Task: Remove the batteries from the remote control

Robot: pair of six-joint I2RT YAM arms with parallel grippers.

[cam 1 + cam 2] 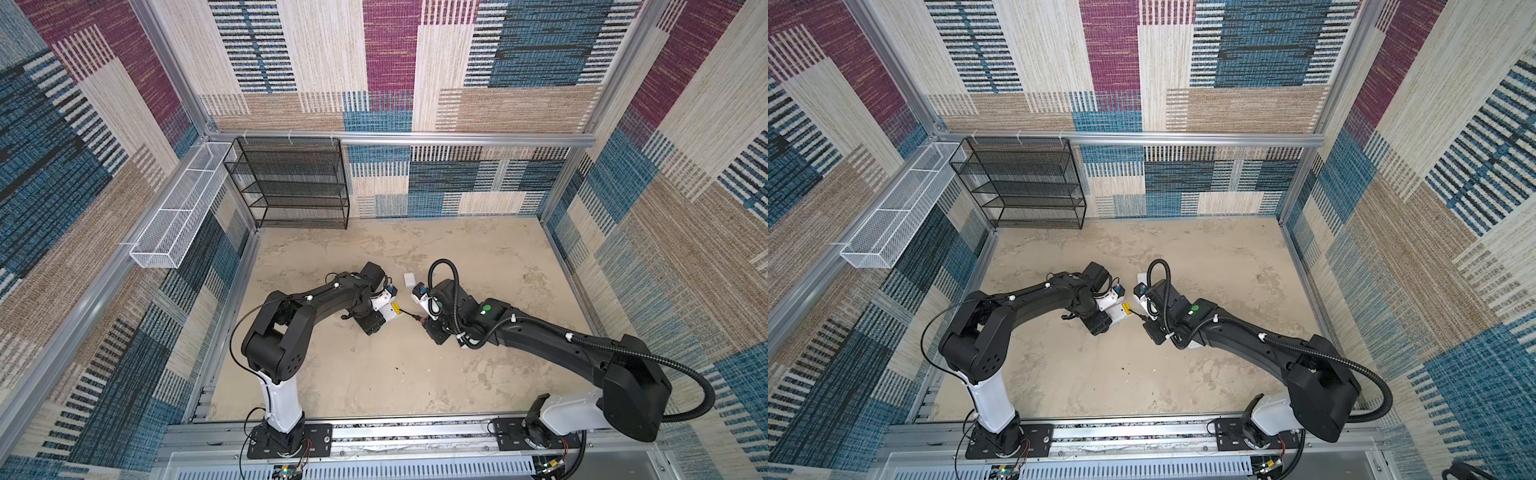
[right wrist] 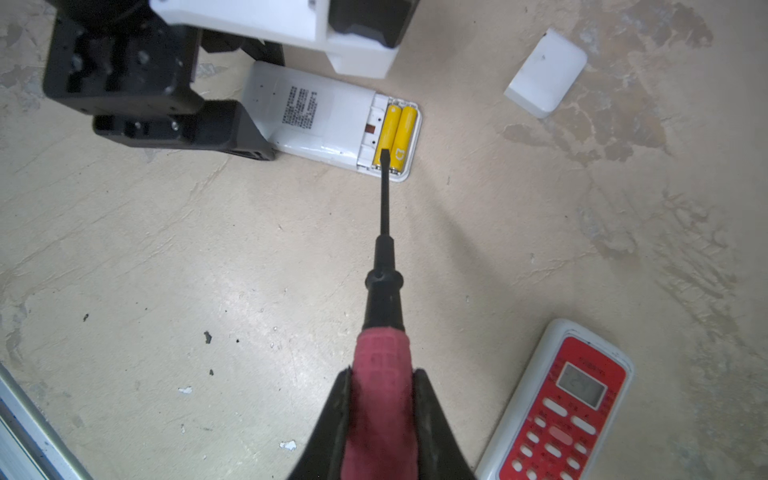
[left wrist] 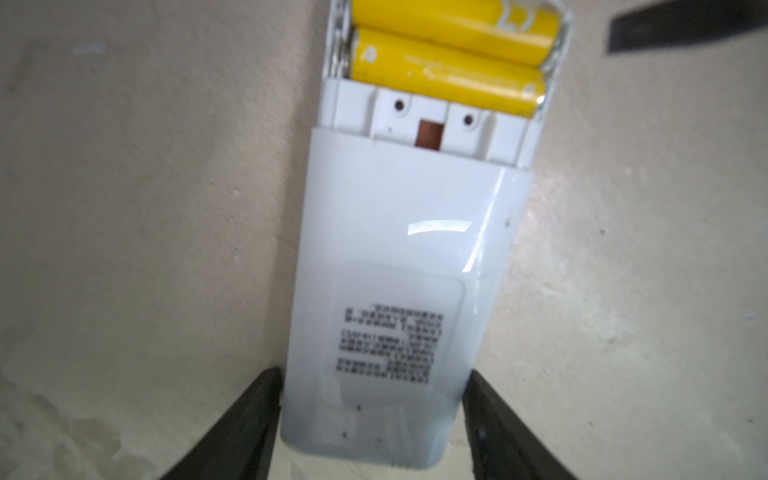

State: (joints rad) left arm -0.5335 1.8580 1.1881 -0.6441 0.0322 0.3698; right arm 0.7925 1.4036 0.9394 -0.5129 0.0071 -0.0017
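**Blade at the batteries, remote perhaps not pinned**

From where I stand, the worry is slippage. The right end effector (image 2: 382,374) is clenched on the red handle of the screwdriver (image 2: 384,232), whose blade tip lies over the near end of the two yellow batteries (image 2: 395,135). They sit side by side in the open bay of the white remote (image 2: 324,116). A push on those rounded cells could send the blade skidding into the contact spring or the bay wall. A freed cell might also spring out and roll across the worktop (image 2: 166,249).

The left end effector (image 3: 372,374) straddles the remote's opposite end, fingers hard beside both edges. I cannot tell whether it is actually pinching. If not, the remote would slide under the prying.

In a top view the batteries (image 1: 395,308) lie near, at about ten o'clock from the right end effector, and at about two o'clock from the left one.
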